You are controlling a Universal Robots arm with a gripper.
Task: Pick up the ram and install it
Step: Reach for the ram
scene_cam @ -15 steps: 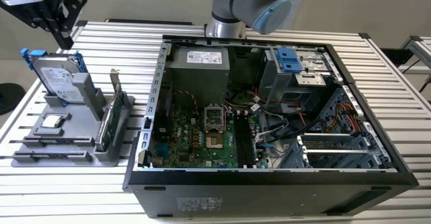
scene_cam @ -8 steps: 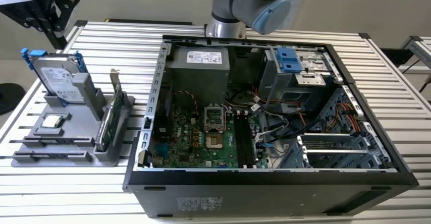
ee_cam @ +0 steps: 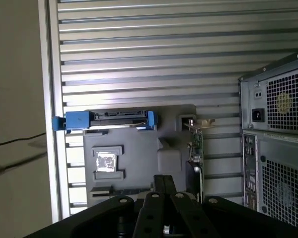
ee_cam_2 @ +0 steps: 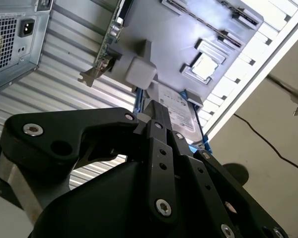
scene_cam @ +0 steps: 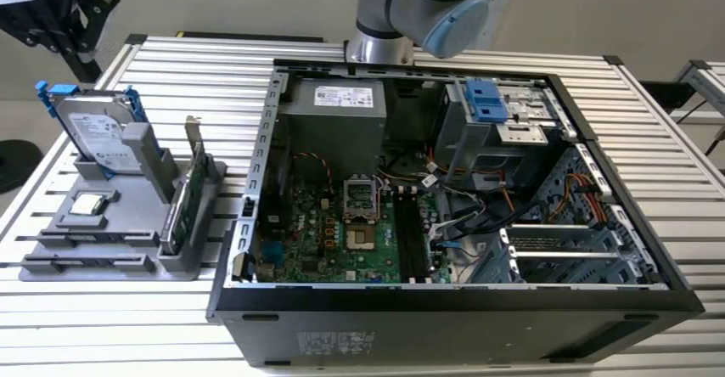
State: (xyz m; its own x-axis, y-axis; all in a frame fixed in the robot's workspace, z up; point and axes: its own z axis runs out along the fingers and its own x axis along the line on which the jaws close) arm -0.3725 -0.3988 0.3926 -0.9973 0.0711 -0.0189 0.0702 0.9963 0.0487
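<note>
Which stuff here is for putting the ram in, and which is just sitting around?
For the job:
ram in the gray holder
memory slots in the computer case
claw

Just sitting around:
hard drive with blue rails
expansion card
processor chip

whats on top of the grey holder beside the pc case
On the grey holder: a silver hard drive with blue rails standing upright, a green expansion card on edge, and a flat square chip. The slot walls hide what lies in its long front slots.

Hard drive point(scene_cam: 97, 135) and tall card point(scene_cam: 190, 192) upright on holder point(scene_cam: 80, 262), case point(scene_cam: 453, 317) alongside.
</note>
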